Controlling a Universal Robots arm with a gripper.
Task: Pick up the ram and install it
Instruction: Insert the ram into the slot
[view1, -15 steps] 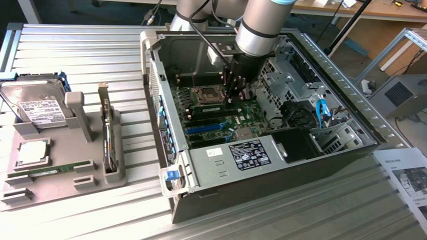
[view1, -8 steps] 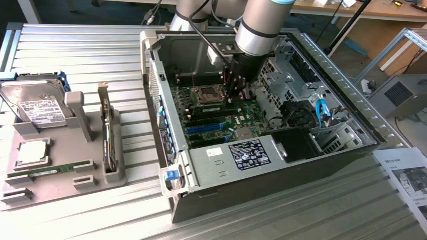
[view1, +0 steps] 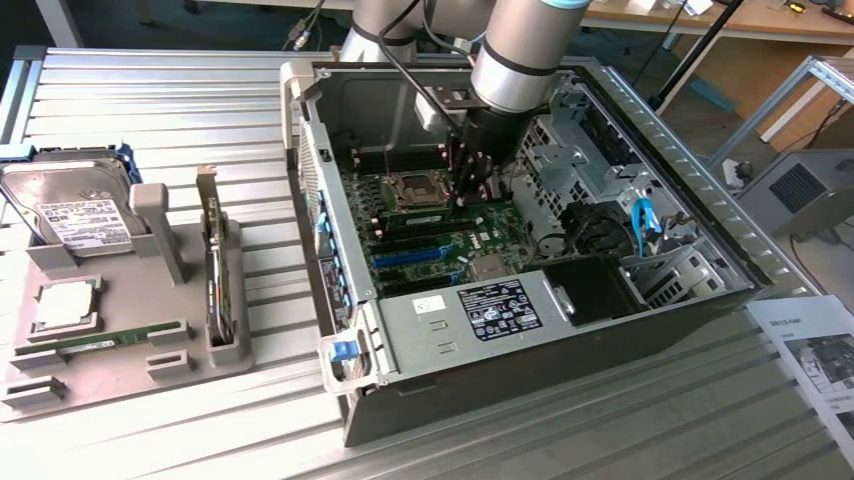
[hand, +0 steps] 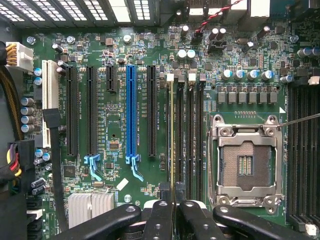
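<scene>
Black two-finger gripper (hand: 173, 204) is clamped nearly closed on the long, thin green ram stick (hand: 172, 140), held edge-on. The stick runs along the bank of black memory slots (hand: 192, 135) beside the silver CPU socket (hand: 247, 165), at the bank's edge farthest from that socket. Seating cannot be determined.

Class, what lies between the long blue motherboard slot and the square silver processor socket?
Wrist view: a long black slot, the thin green ram stick edge-on, then empty black memory slots.

Case (view1: 441, 345) matt sheet metal; table (view1: 160, 90) ribbed metal; motherboard (hand: 115, 125) glossy green; socket frame (hand: 220, 131) shiny metal; ram (hand: 172, 125) bare circuit board.
</scene>
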